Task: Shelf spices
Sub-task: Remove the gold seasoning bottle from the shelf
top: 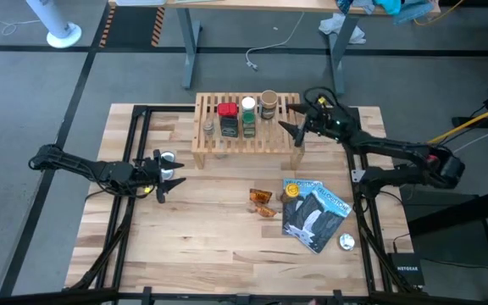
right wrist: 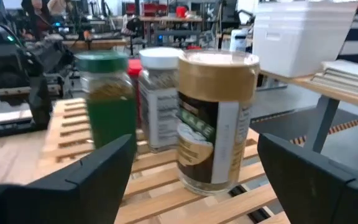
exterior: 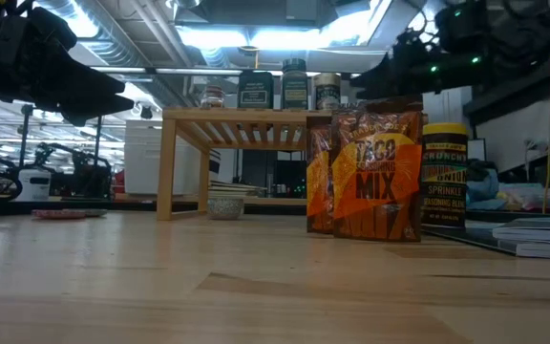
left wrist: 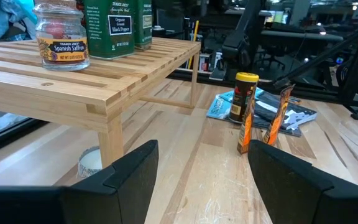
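— What lies around the shelf [top: 246, 140]?
— Glossy magazines [top: 313, 213], orange packets [top: 263, 203] and a yellow-capped jar [top: 292, 191] in front of it.
— The grippers?
— The right gripper [top: 293, 130] is spread, empty, beside a tan-capped jar [right wrist: 215, 119] standing on the slats. The left gripper [top: 169, 174] hovers spread, empty, left of the shelf.

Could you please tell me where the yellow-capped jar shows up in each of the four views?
High view: the yellow-capped jar stands on the magazines right of the orange packets.
Low view: it stands right of those packets.
Left wrist view: beyond the jaws, beside the packets.
Right wrist view: not in it.
Shared landmark: the shelf.
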